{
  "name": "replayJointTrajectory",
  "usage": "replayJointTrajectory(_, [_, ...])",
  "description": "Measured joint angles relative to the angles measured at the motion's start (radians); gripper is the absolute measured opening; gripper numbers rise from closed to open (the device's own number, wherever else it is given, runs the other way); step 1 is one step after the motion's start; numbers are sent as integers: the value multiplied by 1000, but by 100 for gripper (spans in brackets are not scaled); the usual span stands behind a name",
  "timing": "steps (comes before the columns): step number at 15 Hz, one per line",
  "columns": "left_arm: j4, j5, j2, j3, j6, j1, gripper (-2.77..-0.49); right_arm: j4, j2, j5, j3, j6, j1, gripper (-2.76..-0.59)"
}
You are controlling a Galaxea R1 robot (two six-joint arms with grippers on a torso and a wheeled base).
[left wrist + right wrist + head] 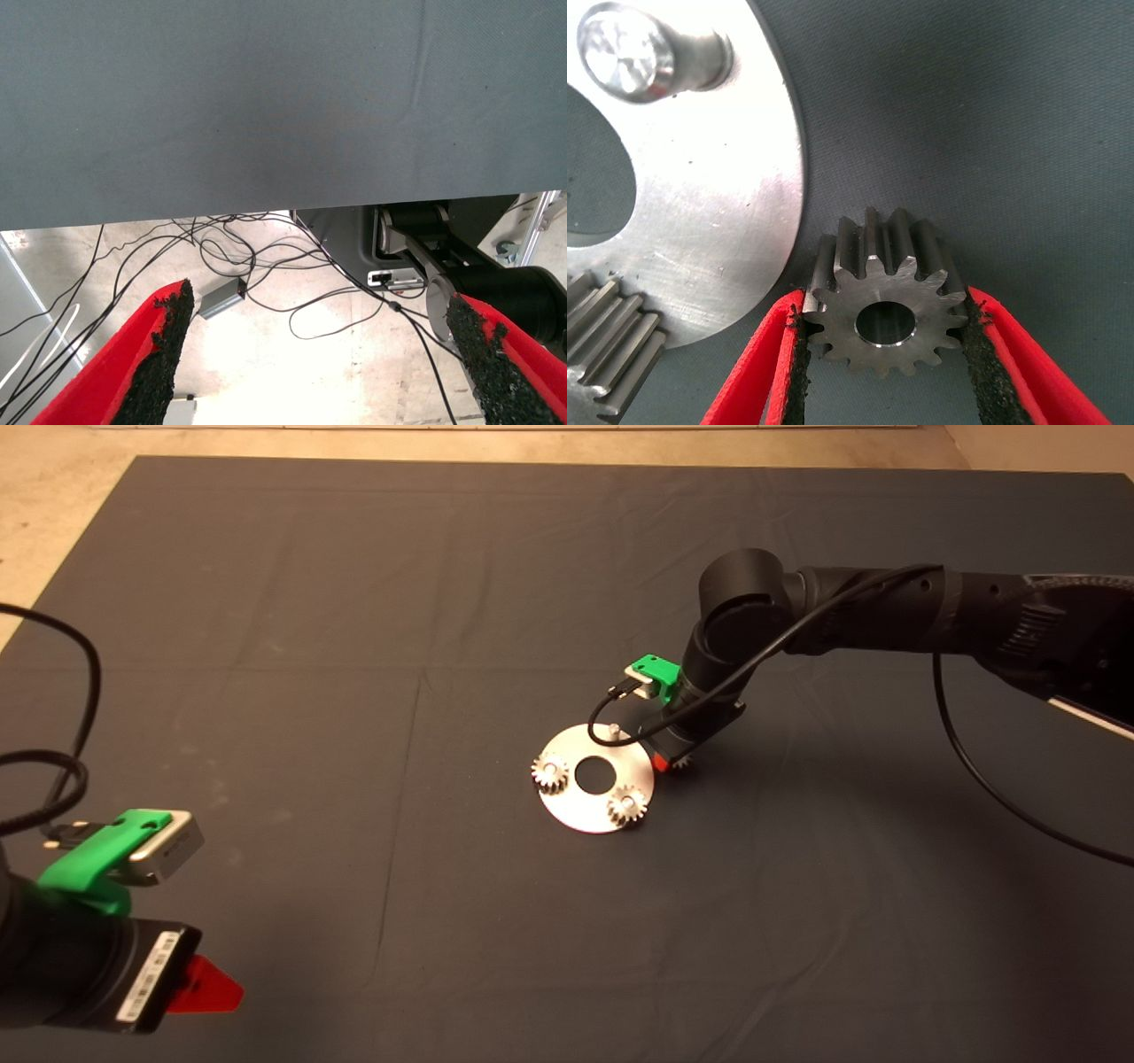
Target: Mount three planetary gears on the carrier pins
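gear number three (884, 305) sits between the black pads of the right gripper (886, 341); the red fingers (757, 372) are narrowed onto its toothed rim, one pad on each side, so the gear is held flat with its round bore facing up; the gear lies on or just above the dark mat (354, 646), just off the right edge of the shiny disc (571, 806), beside it rather than over it, and whether it touches the mat cannot be told; the one bare carrier pin (633, 53) stands upright on the far part of the disc, seen in the head view at (613, 731); from the held gear that pin lies to the left and slightly farther away, across the disc's rim; the next move likely calls for lifting the gear, carrying it left over the rim, and lining the bore up over the pin top; the other two gears are already seated, one on the left pin (550, 772) and one on the near pin (626, 805); the left gripper (323, 354) waits at the near left corner of the mat, fingers spread wide and holding nothing, far from the disc, so the right arm is the nearer one.
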Motion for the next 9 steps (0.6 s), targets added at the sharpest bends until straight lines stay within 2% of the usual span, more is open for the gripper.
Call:
replayJointTrajectory(2, [-9, 0, -3, 0, 5, 0, -122, 6, 0, -3, -3, 10, 19, -229])
replayJointTrajectory(3, [-15, 0, -3, 0, 8, 0, -122, 21, 0, -3, -3, 13, 44, -228])
replayJointTrajectory(6, [-29, 0, -5, 0, 23, 0, -122, 65, 0, -2, -4, 14, 144, -229])
replayJointTrajectory(8, [-34, 0, -5, 0, 26, 0, -122, 89, 0, -2, -6, 16, 179, -229])
replayJointTrajectory(9, [-36, 0, -7, 0, 26, 0, -122, 100, 4, -4, -10, 17, 181, -229])
